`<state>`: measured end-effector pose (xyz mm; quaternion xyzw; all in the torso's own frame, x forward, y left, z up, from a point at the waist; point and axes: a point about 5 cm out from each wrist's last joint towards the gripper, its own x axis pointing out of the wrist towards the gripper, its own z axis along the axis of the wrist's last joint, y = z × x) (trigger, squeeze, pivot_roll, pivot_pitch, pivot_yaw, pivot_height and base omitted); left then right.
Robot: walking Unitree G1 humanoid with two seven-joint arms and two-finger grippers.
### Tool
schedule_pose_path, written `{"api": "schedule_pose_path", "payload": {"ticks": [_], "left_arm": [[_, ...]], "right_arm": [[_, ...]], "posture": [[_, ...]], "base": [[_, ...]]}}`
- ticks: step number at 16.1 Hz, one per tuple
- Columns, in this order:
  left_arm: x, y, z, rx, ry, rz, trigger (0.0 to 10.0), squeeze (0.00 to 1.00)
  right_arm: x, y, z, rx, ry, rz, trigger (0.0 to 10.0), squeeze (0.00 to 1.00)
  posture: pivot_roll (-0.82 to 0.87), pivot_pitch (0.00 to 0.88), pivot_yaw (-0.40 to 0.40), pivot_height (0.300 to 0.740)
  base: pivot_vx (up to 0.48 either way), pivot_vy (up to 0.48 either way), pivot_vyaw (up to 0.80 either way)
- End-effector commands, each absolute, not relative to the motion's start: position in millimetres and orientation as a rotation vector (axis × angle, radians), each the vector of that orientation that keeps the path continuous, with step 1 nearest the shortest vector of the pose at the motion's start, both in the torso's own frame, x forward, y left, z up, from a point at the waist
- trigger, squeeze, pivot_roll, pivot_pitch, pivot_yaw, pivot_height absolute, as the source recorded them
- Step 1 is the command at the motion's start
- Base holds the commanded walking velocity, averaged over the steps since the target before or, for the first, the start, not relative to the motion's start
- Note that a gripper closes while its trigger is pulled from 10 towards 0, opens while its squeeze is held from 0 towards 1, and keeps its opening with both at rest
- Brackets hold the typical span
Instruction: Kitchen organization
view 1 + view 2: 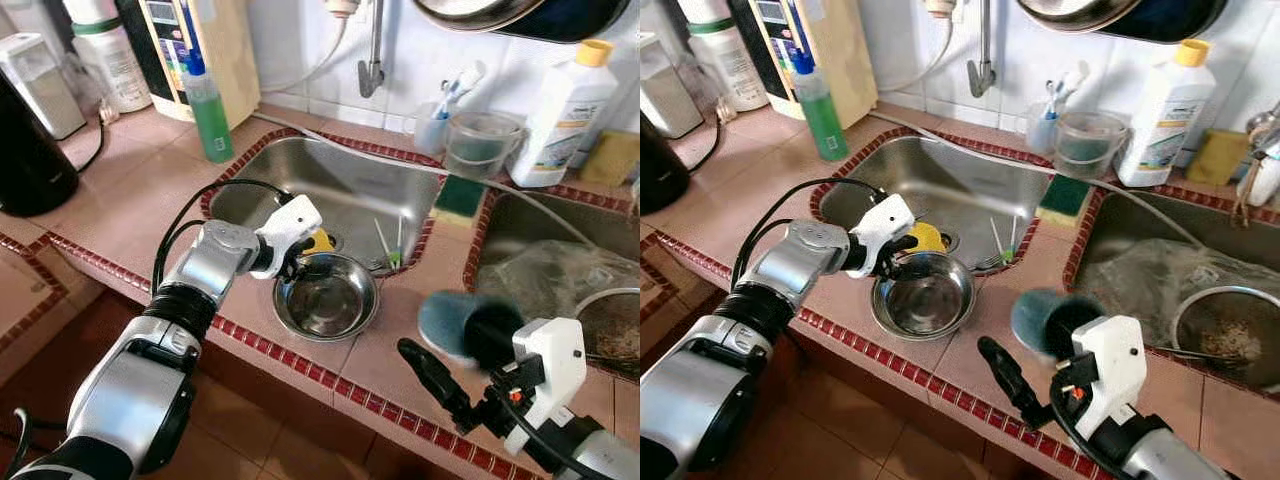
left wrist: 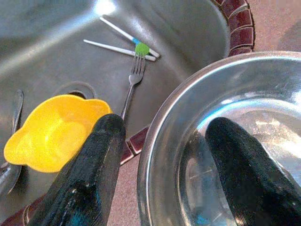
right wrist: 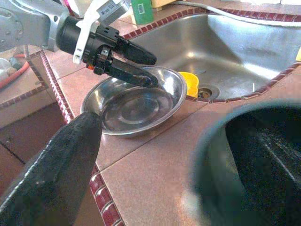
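Steel bowl (image 1: 326,297) sits on tiled counter (image 1: 130,215), at front edge of left sink (image 1: 330,190), just beside the red tile border. We note left gripper (image 1: 300,262) straddling bowl's rim on the robot's-left side: per left wrist view, one finger (image 2: 89,174) outside rim, other finger (image 2: 249,179) inside bowl; fingers spread w/ rim between, not clamped as far as we can tell. Bowl upright, looks empty inside.

Right gripper (image 1: 455,365) at counter's front, to robot's right of bowl, apart from it. One long finger (image 3: 51,169) outside a blue-grey cup (image 1: 455,325), other finger inside cup's dark mouth; cup's wall between them, not pinched. We can't tell if cup rests on counter or is lifted.

In left sink: yellow cup (image 2: 51,132) near drain, fork (image 2: 133,84), two white sticks w/ green bit (image 1: 388,245). Green bottle (image 1: 208,105) on counter behind sink. White bottle w/ yellow cap (image 1: 565,115) by wall, clear tub (image 1: 482,143) next to it. Right sink (image 1: 530,225) holds clear plastic wrap (image 1: 550,285) & strainer (image 1: 1225,335).
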<state>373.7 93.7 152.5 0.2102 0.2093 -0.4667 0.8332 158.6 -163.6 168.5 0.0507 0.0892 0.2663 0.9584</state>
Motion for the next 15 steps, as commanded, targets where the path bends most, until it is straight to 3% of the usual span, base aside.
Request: {"api": "schedule_pose_path", "payload": {"ticks": [1,15], "left_arm": [[376,95,156,0.469,0.452,-0.984,10.0,0.0],[378,100,162,0.493,0.427,-0.995,10.0,0.0]], "right_arm": [[157,-162,174,0.093,0.153,0.548,10.0,0.0],[157,-168,164,0.125,0.223,0.506,10.0,0.0]], "posture": [[-0.26,0.054,0.103,0.74],[-0.25,0.053,0.091,0.74]], "base": [[0.0,0.0,0.0],[0.0,0.0,0.0]]}}
